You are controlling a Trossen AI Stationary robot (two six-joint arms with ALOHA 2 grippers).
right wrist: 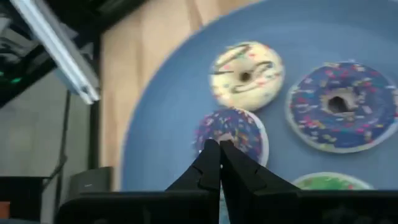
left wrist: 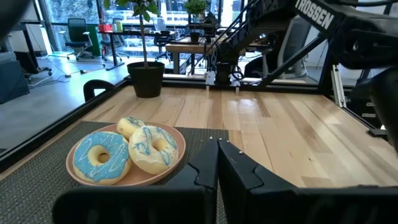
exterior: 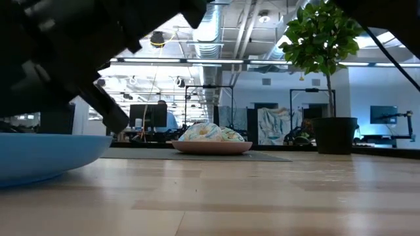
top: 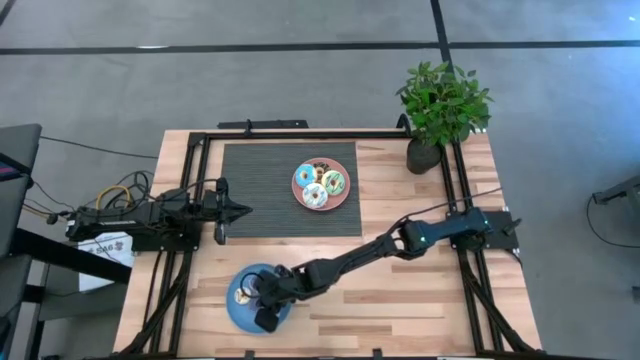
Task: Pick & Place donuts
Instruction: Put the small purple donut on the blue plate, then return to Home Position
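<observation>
The blue plate [top: 236,312] lies near the table's near edge, with my right gripper [top: 263,303] above it, shut. The right wrist view shows a small purple donut [right wrist: 239,129], a cream donut [right wrist: 247,74], a larger blue-purple donut [right wrist: 342,106] and a green one [right wrist: 329,182] lying flat on that plate. My right gripper [right wrist: 219,145] hovers at the purple donut. The pink plate [top: 346,198] on the dark mat holds several donuts [top: 316,195], among them a light blue one [left wrist: 101,157] and a cream one [left wrist: 153,148]. My left gripper [top: 236,210] waits shut at the mat's left edge. My right gripper points down from above with its shut fingertips [right wrist: 211,155] over the small purple donut's icing [right wrist: 233,124]. Whether they touch it I cannot tell. The donut lies flat on the blue plate.
A potted plant [top: 440,110] stands at the table's far right corner. The dark ribbed mat [top: 260,190] covers the far middle. A black frame rail [top: 190,180] runs along the table's sides. Bare wood [top: 420,300] lies to the right of the blue plate.
</observation>
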